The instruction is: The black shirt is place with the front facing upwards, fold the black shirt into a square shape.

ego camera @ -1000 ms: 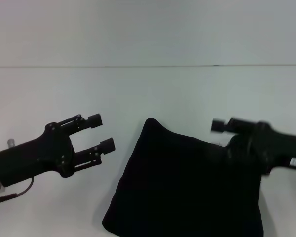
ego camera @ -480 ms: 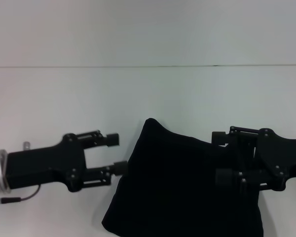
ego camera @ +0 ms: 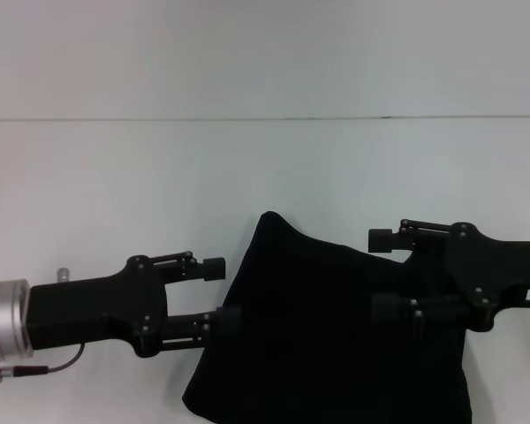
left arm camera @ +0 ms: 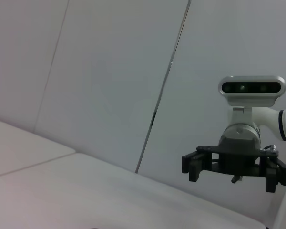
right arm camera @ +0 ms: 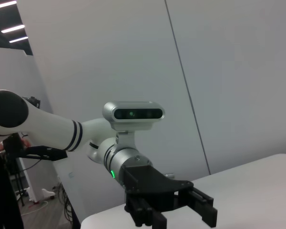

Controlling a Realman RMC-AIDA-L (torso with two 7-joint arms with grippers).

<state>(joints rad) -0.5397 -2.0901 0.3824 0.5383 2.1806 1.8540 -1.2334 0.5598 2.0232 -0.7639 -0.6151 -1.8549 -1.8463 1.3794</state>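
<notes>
The black shirt [ego camera: 318, 336] lies folded into a compact dark shape on the white table [ego camera: 247, 168], low in the head view; no lettering shows. My left gripper [ego camera: 221, 291] is open at the shirt's left edge, its lower fingertip overlapping the cloth. From the right, my right gripper [ego camera: 382, 276] is open over the shirt's right side. Neither holds anything that I can see. The left wrist view shows the right gripper [left arm camera: 234, 172] from afar, and the right wrist view shows the left gripper [right arm camera: 176, 214].
The table's back edge [ego camera: 265, 117] runs across the head view, with another white tabletop behind it. A cable [ego camera: 35, 367] hangs under the left arm. White tabletop surrounds the shirt on its left and far sides.
The left gripper has come right and down to the shirt's left edge. The right gripper has swung in and settled over the shirt's right side. The shirt has not moved.
</notes>
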